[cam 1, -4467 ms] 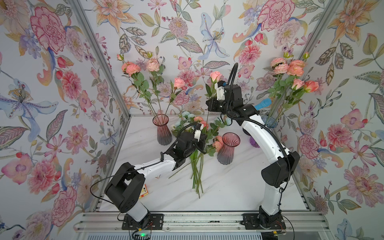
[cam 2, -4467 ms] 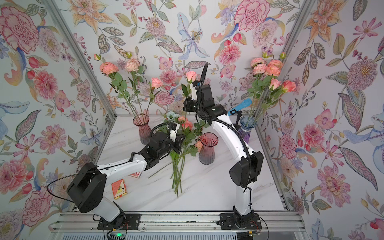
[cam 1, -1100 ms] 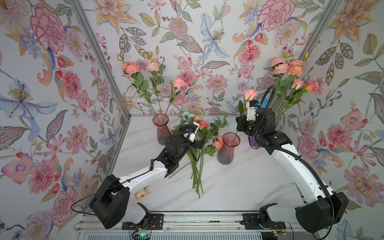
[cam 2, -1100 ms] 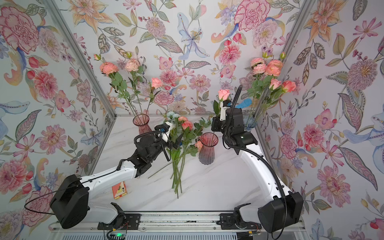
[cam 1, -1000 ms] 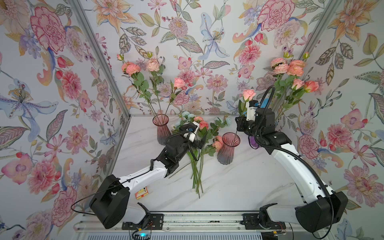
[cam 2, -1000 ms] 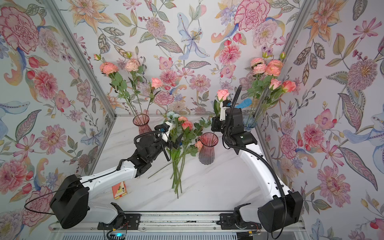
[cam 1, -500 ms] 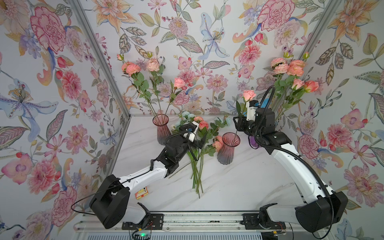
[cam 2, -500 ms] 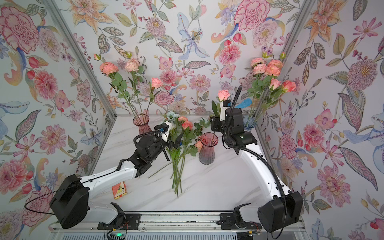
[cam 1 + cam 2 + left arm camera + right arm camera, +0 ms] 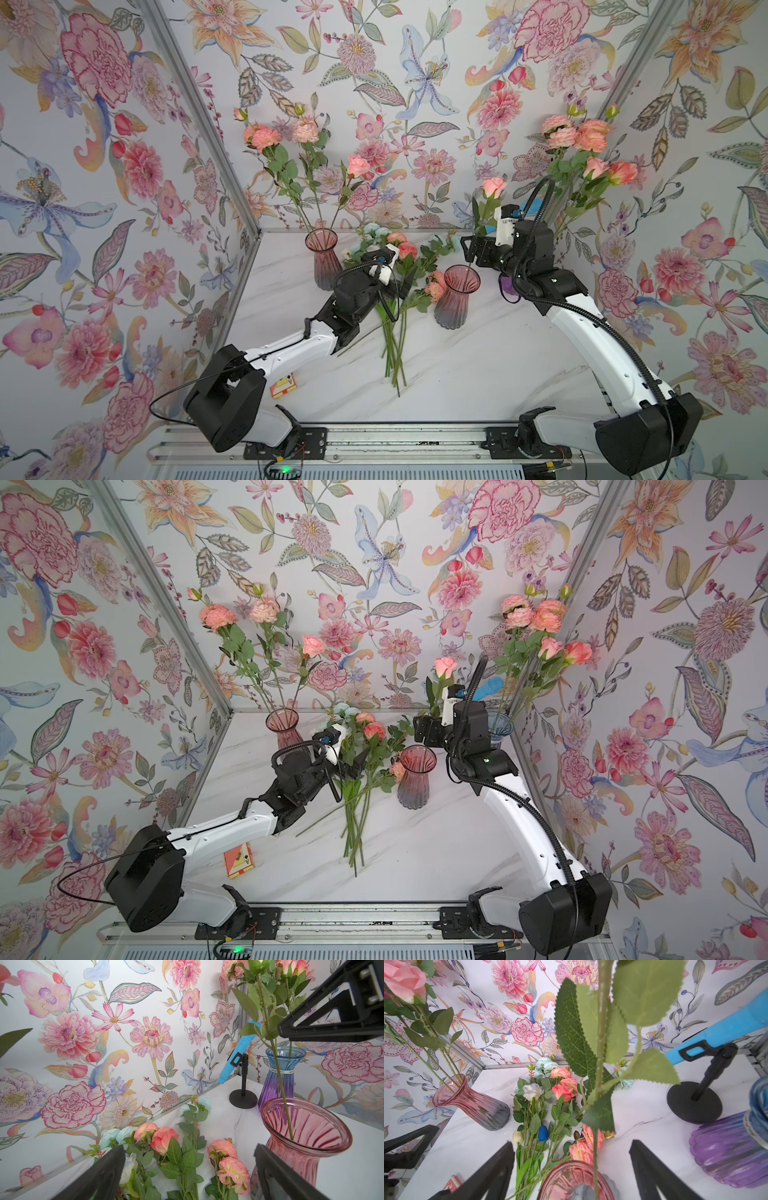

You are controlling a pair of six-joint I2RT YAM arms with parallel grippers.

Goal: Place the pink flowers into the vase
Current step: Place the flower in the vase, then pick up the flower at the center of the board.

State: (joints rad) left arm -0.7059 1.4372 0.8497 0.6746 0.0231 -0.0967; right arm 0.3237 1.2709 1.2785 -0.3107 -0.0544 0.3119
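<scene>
Right pincer (image 9: 572, 1142) stands open astride the pink rose (image 9: 493, 186) stem; retreat may snag leaves (image 9: 575, 1028), toppling the vase (image 9: 457, 299).

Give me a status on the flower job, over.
Left gripper open over the loose pink flowers. Right gripper open, jaws either side of the pink rose stem. Rose stands in the middle vase, unheld; its leaves near the right jaws.
</scene>
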